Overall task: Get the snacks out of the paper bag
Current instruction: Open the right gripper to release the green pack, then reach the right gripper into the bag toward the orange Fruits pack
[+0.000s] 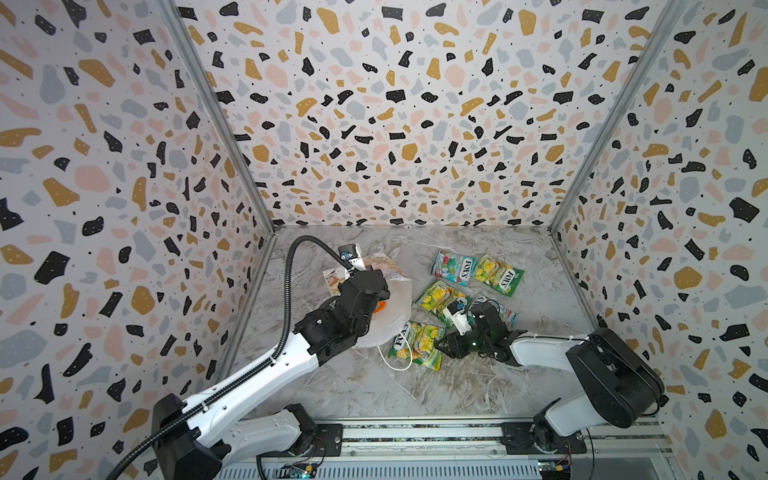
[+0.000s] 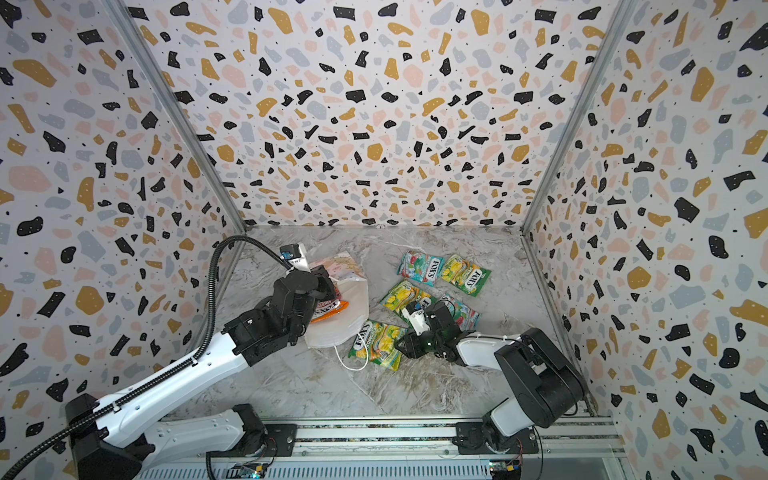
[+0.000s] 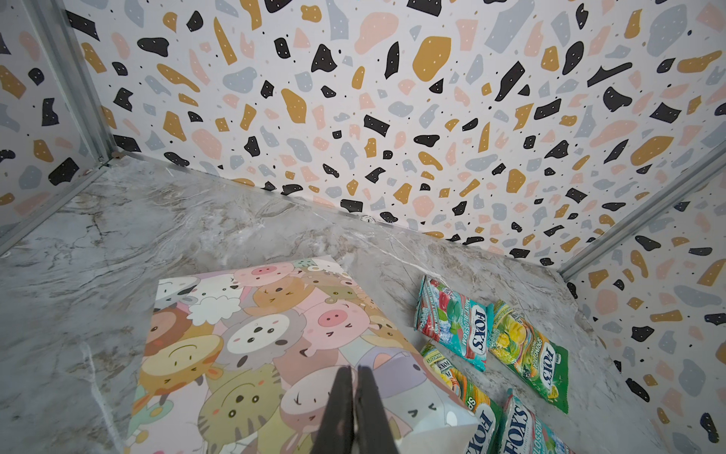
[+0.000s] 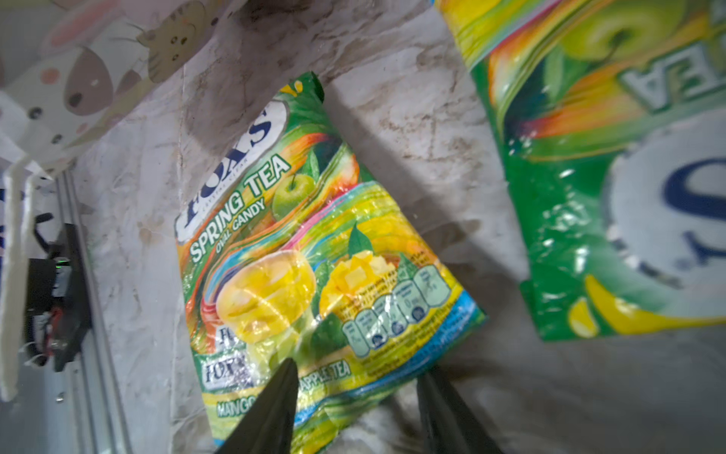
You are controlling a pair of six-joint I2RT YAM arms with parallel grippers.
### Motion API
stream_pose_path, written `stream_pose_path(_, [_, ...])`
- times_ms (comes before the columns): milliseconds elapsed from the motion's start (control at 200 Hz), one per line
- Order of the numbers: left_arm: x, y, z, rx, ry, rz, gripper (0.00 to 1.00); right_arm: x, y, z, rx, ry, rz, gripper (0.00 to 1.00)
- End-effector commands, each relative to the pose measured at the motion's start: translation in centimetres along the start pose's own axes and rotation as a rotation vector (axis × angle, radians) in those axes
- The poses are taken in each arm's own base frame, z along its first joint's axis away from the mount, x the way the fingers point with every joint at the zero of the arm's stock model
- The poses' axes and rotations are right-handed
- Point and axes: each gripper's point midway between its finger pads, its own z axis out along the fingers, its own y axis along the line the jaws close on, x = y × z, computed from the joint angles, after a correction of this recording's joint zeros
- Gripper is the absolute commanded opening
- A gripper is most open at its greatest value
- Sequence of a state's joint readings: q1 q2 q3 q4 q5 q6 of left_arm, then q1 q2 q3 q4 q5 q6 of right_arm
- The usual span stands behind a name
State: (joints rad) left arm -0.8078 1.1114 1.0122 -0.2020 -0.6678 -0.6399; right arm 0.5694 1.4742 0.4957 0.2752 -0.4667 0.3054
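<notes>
Left gripper (image 3: 354,371) pinched shut on white animal-print paper bag (image 3: 255,334); right gripper (image 4: 359,367) parted, empty, above flat glossy green-yellow candy packet (image 4: 314,243).

3 green-yellow Spring Tea packets (image 1: 500,275) (image 1: 436,296) (image 1: 417,345), 2 teal-red packets (image 1: 451,268) (image 2: 465,313) and 1 orange packet (image 2: 330,311) make 6 in all, each marked FOX'S. Of these, 5 lie out on the marble tabletop (image 1: 353,386) and 1 — the orange — is inside the bag. There is 1 paper gift bag (image 1: 397,303) printed with cartoon animals, with 1 white cord handle (image 1: 392,361) showing. 2 robot arms — left arm (image 1: 249,374), right arm (image 1: 540,353).
</notes>
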Motion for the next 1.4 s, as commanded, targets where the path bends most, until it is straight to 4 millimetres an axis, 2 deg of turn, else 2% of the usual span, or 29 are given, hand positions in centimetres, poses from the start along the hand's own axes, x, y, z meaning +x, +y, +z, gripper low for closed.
stream_pose_path(0, [-1.5,-1.0,-0.1,0.031,-0.037,-0.035,0.0,-2.7,-0.7,-2.1,0.109,-0.093,-0.01,0.58])
stream_pose_path(140, [-1.3,-1.5,0.0,0.059,-0.031,-0.042,0.0,-4.6,1.0,-4.5,0.086,-0.187,-0.031,0.59])
stream_pose_path(395, [-1.5,-3.0,0.1,0.137,-0.04,-0.095,0.0,-7.1,9.7,-7.2,-0.207,-0.241,-0.142,0.59])
stream_pose_path(551, [-1.9,-4.4,0.1,0.207,-0.054,-0.15,0.0,-7.8,13.6,-6.8,-0.297,-0.222,-0.168,0.55])
stream_pose_path(721, [-2.0,-5.4,0.6,0.234,-0.053,-0.163,0.0,-8.4,16.4,-5.4,-0.377,-0.176,-0.157,0.53])
stream_pose_path(891, [-1.9,-6.3,1.0,0.262,-0.047,-0.179,0.0,-9.4,17.4,-3.2,-0.388,-0.126,-0.121,0.51])
stream_pose_path(1011, [-2.1,-6.9,1.1,0.28,-0.053,-0.187,0.0,-9.8,17.3,-1.3,-0.379,-0.082,-0.089,0.5])
stream_pose_path(1242, [-2.7,-7.7,1.0,0.316,-0.068,-0.206,0.0,-10.1,15.6,2.3,-0.305,-0.013,0.008,0.48])
stream_pose_path(1392, [-3.0,-7.9,1.0,0.327,-0.073,-0.209,0.0,-10.8,13.8,4.6,-0.225,0.018,0.095,0.47])
